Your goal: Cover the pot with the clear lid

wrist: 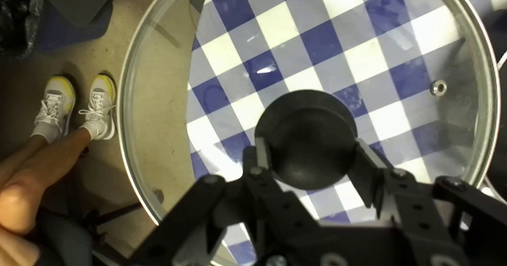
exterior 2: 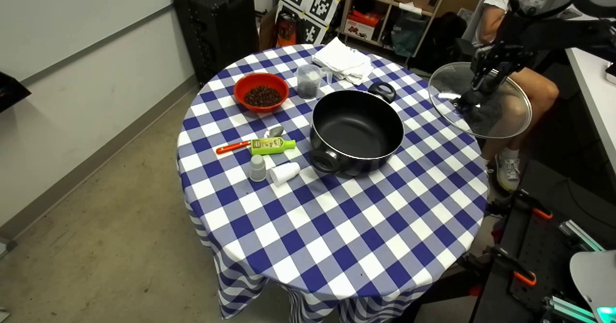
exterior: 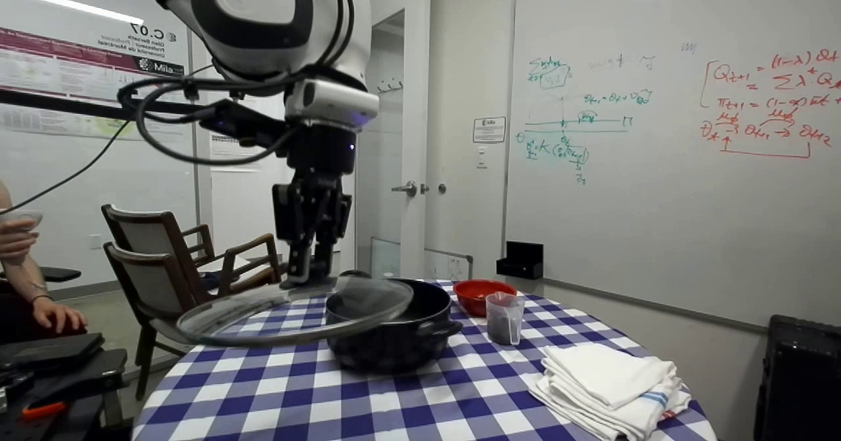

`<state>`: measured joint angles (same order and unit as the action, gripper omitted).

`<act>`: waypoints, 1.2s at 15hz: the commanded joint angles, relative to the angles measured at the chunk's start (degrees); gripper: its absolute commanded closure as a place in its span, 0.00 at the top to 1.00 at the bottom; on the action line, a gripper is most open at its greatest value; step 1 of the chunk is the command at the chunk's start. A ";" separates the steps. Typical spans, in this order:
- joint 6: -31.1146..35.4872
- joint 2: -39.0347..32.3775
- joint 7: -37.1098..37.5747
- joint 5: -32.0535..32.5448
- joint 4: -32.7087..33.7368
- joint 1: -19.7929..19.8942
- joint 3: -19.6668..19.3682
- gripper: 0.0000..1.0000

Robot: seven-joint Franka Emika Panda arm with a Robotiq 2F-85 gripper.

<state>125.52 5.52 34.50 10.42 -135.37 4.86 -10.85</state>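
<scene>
The black pot [exterior: 387, 346] stands upright and uncovered on the checkered table; its bare inside shows in an exterior view [exterior 2: 358, 130]. My gripper [exterior: 310, 275] is shut on the dark knob [wrist: 313, 143] of the clear lid [exterior: 227, 326]. The fingers [wrist: 307, 151] press the knob from both sides in the wrist view. The lid is in the air, slightly tilted, apart from the pot. In an exterior view the lid [exterior 2: 512, 109] hangs by the table's edge, beyond one pot handle, under the gripper [exterior 2: 483, 84].
A red bowl [exterior 2: 240, 99] of dark bits and a measuring cup [exterior 2: 308, 82] stand beside the pot. White cloths [exterior 2: 341, 60], a green bottle [exterior 2: 268, 146], a shaker [exterior 2: 257, 169] and a white cup [exterior 2: 285, 173] are on the table. A person's leg [exterior 2: 534, 89] is close behind the lid.
</scene>
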 commanded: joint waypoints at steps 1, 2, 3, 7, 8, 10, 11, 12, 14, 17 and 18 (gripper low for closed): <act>-6.92 3.80 0.71 -0.28 5.29 -0.90 5.95 0.25; -7.99 3.35 0.54 -0.46 7.09 -1.37 7.64 0.25; -8.68 2.61 0.02 -0.90 8.88 -1.97 9.09 0.25; -7.72 -3.03 -1.30 -2.43 15.27 -4.46 13.03 0.25; -7.55 -4.52 -1.79 -2.98 16.60 -5.05 13.56 0.25; -7.21 -8.05 -1.84 -3.42 19.62 -6.14 14.31 0.25; -6.66 -9.75 -1.67 -3.51 20.97 -6.64 14.49 0.25; -5.85 -11.19 -1.27 -3.21 21.97 -7.11 14.57 0.25; -2.36 -13.79 -1.22 -3.85 23.51 -7.85 14.36 0.25; 2.19 -17.21 -1.67 -6.13 25.34 -8.48 14.07 0.25; 3.37 -18.28 -1.58 -6.69 25.80 -8.71 14.02 0.25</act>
<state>126.99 -9.74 34.30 6.13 -113.34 -2.84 3.86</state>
